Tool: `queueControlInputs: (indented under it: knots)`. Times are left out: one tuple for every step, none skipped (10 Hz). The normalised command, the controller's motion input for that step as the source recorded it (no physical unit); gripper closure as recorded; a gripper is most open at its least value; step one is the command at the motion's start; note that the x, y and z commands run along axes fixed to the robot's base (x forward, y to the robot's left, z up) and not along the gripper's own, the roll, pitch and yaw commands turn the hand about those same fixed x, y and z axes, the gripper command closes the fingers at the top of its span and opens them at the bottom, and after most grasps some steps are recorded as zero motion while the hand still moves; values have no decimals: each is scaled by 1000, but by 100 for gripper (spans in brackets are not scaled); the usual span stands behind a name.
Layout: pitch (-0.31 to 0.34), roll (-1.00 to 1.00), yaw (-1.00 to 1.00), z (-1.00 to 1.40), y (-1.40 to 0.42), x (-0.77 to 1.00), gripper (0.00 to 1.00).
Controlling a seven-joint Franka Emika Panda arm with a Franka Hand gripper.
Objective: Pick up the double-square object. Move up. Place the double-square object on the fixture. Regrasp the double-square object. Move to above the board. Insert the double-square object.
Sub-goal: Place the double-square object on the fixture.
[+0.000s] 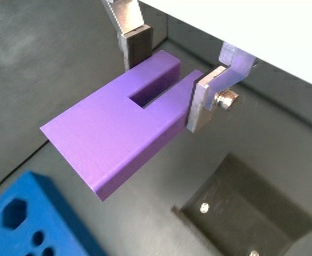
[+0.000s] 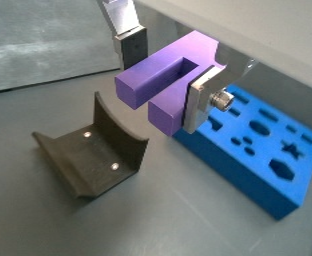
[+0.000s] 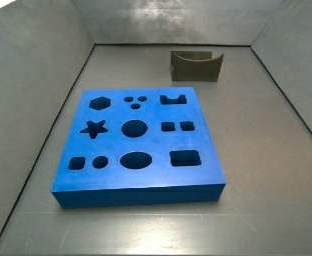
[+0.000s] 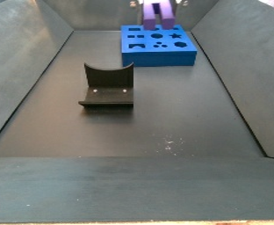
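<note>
End effector gripping the double-square object between its fingers, raised above the board, fixture lower left in a wrist view

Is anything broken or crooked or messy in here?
Nothing stands out. The gripper holds the purple block up in the air. The blue board lies flat and the dark holder sits upright on the floor. Nothing looks broken or spilled.

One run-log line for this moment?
hand: shut on double-square object, raised | fixture: empty | board: holes unfilled
</note>
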Motion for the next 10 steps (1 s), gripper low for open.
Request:
queueControlInputs:
  knots:
    - [110, -710, -131, -142, 30, 1000, 100]
    - [84, -555, -123, -122, 38, 1000, 100]
    - [68, -404, -111, -99, 47, 1000, 100]
    - [57, -234, -96, -75, 45, 1000, 100]
    - [44, -181, -83, -58, 44, 1000, 100]
    - [41, -176, -76, -53, 43, 1000, 100]
    - [41, -172, -67, -40, 41, 956, 100]
    - [50, -169, -54, -27, 38, 845, 100]
    - [57, -166, -47, -18, 35, 769, 100]
    - [68, -161, -42, -12, 36, 695, 100]
